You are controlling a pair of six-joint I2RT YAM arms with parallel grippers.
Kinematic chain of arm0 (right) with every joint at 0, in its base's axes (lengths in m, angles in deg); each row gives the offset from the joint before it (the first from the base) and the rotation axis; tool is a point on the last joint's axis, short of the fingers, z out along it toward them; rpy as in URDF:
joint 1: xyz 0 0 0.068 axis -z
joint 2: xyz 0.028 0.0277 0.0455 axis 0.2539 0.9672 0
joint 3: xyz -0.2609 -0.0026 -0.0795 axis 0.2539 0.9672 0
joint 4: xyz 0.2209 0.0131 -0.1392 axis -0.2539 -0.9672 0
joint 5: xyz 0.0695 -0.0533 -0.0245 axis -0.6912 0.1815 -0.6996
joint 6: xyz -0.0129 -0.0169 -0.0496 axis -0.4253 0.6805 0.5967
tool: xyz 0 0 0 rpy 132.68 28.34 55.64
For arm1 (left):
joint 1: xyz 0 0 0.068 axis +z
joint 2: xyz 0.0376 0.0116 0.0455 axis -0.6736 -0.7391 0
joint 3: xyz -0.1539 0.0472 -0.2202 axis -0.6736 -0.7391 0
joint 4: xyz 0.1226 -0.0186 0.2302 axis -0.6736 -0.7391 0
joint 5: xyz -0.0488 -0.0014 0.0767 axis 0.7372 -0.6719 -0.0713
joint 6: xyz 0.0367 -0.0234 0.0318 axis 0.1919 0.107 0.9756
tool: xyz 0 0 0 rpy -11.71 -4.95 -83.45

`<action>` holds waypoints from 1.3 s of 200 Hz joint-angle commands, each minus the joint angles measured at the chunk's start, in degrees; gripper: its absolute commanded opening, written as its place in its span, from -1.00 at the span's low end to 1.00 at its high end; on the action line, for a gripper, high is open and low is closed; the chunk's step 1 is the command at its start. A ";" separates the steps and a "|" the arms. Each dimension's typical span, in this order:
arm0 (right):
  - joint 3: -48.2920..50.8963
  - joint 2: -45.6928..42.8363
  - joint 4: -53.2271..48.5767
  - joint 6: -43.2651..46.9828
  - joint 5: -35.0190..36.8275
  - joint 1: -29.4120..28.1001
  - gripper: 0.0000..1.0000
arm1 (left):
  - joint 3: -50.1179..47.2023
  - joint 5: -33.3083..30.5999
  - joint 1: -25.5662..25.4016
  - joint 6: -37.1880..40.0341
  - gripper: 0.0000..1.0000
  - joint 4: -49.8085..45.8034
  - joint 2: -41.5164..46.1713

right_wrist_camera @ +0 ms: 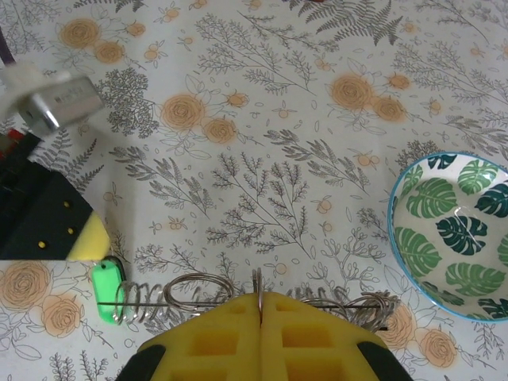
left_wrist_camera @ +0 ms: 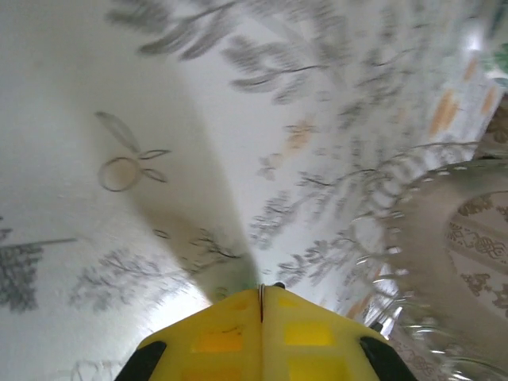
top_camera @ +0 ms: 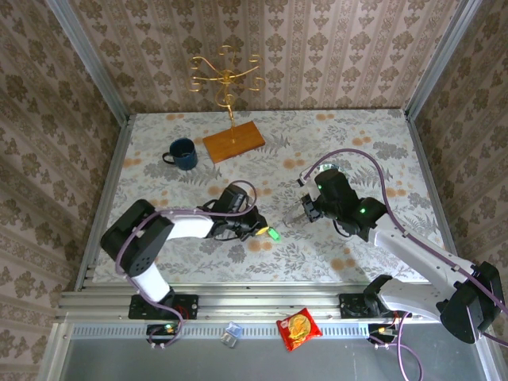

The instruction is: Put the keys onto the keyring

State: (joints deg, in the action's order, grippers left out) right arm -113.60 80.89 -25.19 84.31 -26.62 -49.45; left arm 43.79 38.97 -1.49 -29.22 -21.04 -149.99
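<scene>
My right gripper [top_camera: 304, 213] [right_wrist_camera: 259, 295] is shut on the keyring [right_wrist_camera: 259, 278], a thin silver wire loop held edge-on well above the cloth. More wire loops and a coiled spring [right_wrist_camera: 171, 295] trail to both sides of it. The green-headed key [top_camera: 273, 234] [right_wrist_camera: 105, 282] is at the left end of that wire. My left gripper [top_camera: 260, 228] [left_wrist_camera: 260, 290] is right against it and shut, with a thin metal sliver pinched between its yellow pads [left_wrist_camera: 230, 333]. The dark metal key is hidden from me.
A leaf-patterned bowl [right_wrist_camera: 456, 230] [left_wrist_camera: 444, 238] sits to the right of the keyring, under the right arm. A blue mug [top_camera: 183, 153] and a wooden base with a gold stand [top_camera: 233, 141] are at the back. A snack packet [top_camera: 298, 328] lies on the front rail.
</scene>
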 commanded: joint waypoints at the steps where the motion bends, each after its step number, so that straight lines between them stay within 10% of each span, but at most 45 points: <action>1: -1.24 -1.93 1.72 0.75 -2.66 0.28 -1.00 | 0.61 -5.40 -0.11 11.28 -1.00 -4.42 8.34; 58: 2.37 -3.62 8.22 5.60 -11.52 -0.83 -1.00 | -3.94 -13.36 -1.95 43.98 -1.00 -10.80 31.98; 118: 2.69 -0.86 12.98 11.19 -18.99 -4.97 -1.00 | -9.45 -7.70 -1.69 64.11 -1.00 -10.78 48.71; 260: 3.84 4.82 25.84 8.52 -19.68 -10.36 -1.00 | -7.06 -3.43 -0.31 42.56 -1.00 -7.72 42.73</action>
State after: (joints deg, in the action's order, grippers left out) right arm -110.10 85.33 -3.57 93.92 -45.07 -59.27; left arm 35.05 33.24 -2.19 21.25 -31.73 -106.62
